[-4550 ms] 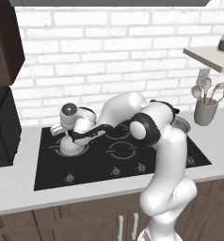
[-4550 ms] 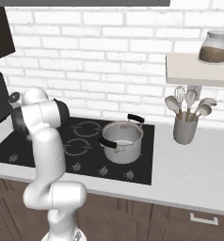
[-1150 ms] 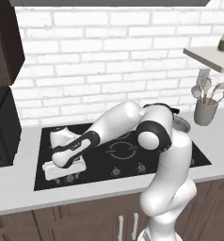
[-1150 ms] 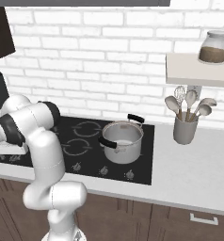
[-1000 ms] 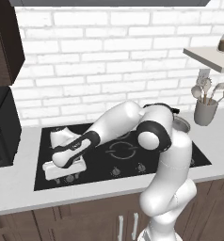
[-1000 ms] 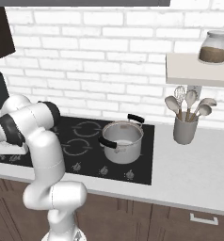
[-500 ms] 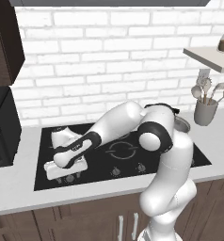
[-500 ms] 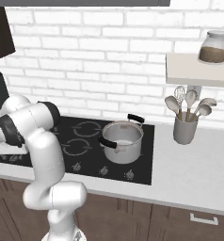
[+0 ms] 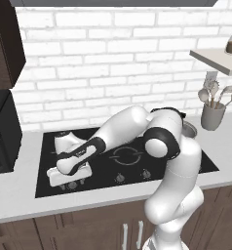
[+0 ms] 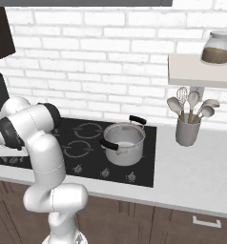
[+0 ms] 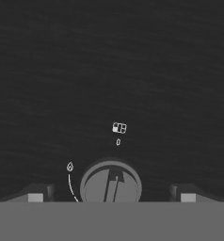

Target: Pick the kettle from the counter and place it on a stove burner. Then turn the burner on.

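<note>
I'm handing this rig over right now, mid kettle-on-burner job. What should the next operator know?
Gripper: open, fingers either side of a stove knob at the cooktop's front left, not closed on it.
Kettle: released, apparently standing on the cooktop's left side behind the wrist; the ring under it is hidden.
Done: kettle off the counter.
Left: close on the knob, turn it, confirm it controls that burner.
</note>
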Robot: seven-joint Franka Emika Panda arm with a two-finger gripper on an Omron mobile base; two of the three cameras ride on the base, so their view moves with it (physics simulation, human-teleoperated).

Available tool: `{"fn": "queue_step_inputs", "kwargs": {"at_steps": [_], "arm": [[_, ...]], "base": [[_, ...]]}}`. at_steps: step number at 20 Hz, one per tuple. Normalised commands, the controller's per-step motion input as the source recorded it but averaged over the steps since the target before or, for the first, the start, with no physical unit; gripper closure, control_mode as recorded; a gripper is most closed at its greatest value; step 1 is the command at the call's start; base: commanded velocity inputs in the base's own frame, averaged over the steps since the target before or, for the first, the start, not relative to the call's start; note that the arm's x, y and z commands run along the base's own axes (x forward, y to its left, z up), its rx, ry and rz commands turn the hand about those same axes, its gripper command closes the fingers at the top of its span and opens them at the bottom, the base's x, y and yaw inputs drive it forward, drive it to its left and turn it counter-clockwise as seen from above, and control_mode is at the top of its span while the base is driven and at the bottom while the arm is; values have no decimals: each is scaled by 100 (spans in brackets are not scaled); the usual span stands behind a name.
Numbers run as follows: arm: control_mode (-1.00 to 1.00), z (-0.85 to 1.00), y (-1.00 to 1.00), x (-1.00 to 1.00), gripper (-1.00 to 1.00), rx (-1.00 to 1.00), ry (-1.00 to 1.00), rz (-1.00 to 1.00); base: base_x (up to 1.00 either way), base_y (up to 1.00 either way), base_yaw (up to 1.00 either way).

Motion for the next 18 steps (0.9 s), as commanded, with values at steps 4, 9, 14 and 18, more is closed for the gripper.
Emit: {"fn": "queue_step_inputs", "kwargs": {"at_steps": [4, 9, 14, 18], "arm": [[-100, 0, 0, 0, 100, 0, 0, 0], [-100, 0, 0, 0, 100, 0, -1, 1], [-100, 3, 15, 0, 100, -2, -2, 30], [-100, 3, 11, 0, 100, -3, 0, 49]], "base": [[0, 0, 0], [0, 0, 0], [0, 0, 0], [0, 0, 0]]}}
